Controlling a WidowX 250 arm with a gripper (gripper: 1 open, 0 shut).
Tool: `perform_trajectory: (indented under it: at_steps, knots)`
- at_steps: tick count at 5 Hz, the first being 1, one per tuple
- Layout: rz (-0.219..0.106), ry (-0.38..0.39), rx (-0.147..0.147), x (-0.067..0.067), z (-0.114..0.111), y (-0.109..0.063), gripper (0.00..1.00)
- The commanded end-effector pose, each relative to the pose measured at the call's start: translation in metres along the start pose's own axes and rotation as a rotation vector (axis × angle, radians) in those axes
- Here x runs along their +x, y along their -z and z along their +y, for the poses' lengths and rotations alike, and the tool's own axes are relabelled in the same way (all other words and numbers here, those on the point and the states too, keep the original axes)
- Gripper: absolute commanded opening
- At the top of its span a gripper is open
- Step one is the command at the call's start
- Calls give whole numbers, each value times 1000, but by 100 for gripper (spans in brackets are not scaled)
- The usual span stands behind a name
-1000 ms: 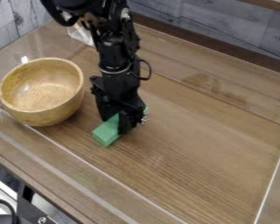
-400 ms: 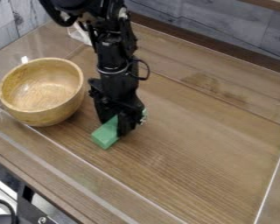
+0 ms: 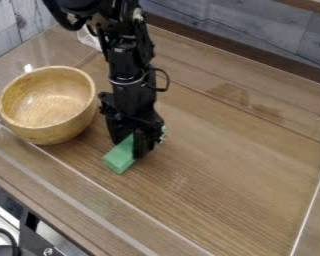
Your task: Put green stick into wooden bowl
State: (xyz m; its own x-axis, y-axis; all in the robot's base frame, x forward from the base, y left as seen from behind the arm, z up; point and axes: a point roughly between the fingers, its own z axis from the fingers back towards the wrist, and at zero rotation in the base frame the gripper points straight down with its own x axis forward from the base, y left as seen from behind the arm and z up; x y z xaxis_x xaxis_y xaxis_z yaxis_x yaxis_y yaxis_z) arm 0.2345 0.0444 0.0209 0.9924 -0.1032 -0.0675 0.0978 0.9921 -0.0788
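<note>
The arm has shifted slightly since the earlier frame: the gripper points straight down, jaws closed on the upper end of the green stick, with the wooden bowl well to its left.

Soft, even room light falls on the wooden table, with a pale sheen on the boards beyond the black arm and a bright glint along the clear tray edge to its right. The arm throws only a faint, short shadow at its foot. The picture is small and slightly soft, and the dark arm's details run together.
</note>
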Motion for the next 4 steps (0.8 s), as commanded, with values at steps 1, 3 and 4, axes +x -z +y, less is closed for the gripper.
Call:
perform_trajectory:
  at_steps: [1, 3, 4]
  knots:
    - [-17, -22, -5, 0, 2, -8, 0]
    - [-29, -44, -17, 1, 2, -19, 0]
    - [-27, -49, -23, 1, 2, -21, 0]
